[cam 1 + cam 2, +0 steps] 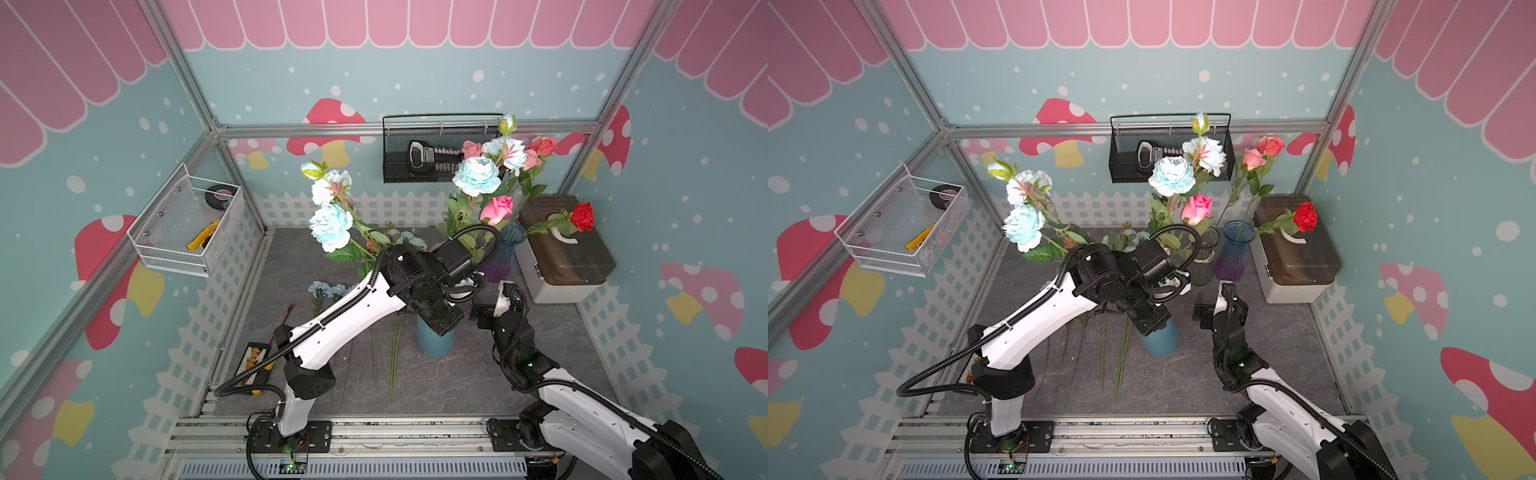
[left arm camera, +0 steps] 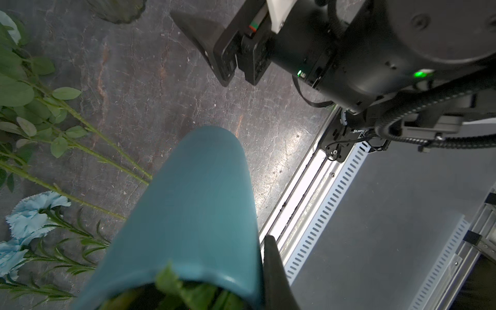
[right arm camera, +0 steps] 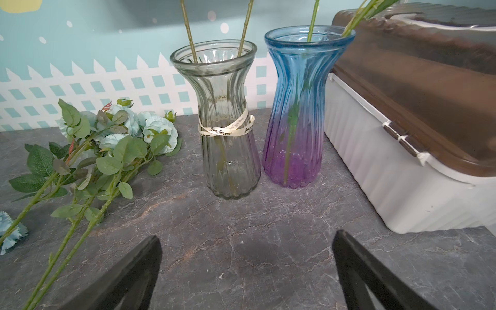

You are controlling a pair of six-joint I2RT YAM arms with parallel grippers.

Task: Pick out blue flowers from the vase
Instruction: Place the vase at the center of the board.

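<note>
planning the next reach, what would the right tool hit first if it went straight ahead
Probably the clear glass vase, or the gap beside the blue-purple vase; the open right tool points about between them, and depth is unclear.

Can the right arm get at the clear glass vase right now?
Probably yes: the right gripper, open, faces the clear glass vase across bare tabletop; only the blue-purple vase crowds its side.

Pretty clearly a robot lab cell dressed up as a cute little flower shop. There's a bare aluminium frame (image 1: 216,129), printed wall panels (image 1: 415,83) with mushrooms, a pink awning and a picket fence, and two arms (image 1: 345,316) bolted to a slotted rail (image 1: 415,436). Add wire baskets (image 1: 222,232) of tools, plus glass vases (image 3: 228,120) and fake blue flowers (image 1: 331,227) on a stone-look worktop (image 1: 457,386).
</note>
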